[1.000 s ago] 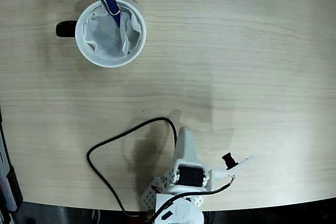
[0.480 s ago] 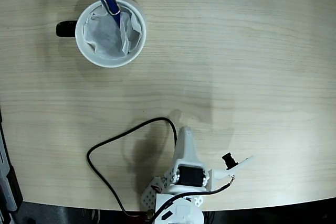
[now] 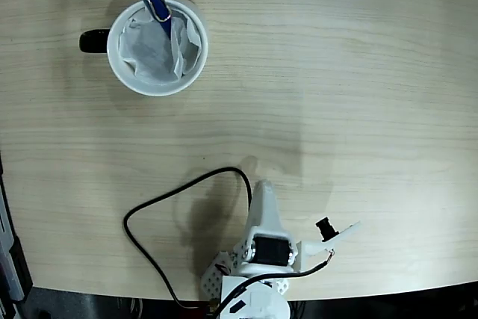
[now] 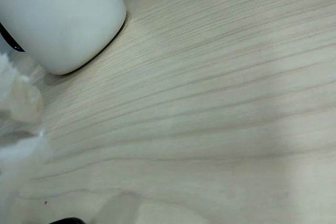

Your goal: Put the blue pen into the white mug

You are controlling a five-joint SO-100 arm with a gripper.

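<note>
Nothing has moved since a moment ago; the arm and the things sit just where they were. From the fixed view, the blue pen [image 3: 156, 4] stands tilted in the white mug [image 3: 193, 64], its top poking over the far rim, against the crumpled paper [image 3: 153, 54] inside. The mug's black handle [image 3: 93, 40] points left. The white arm [image 3: 265, 248] is folded up at the near edge of the wooden table [image 3: 336, 95], well apart from the mug, with a black cable [image 3: 149, 207] looping beside it. I cannot tell if the gripper [image 4: 21, 129] is open or closed; the wrist view only shows blurry white bits at the left.
</note>
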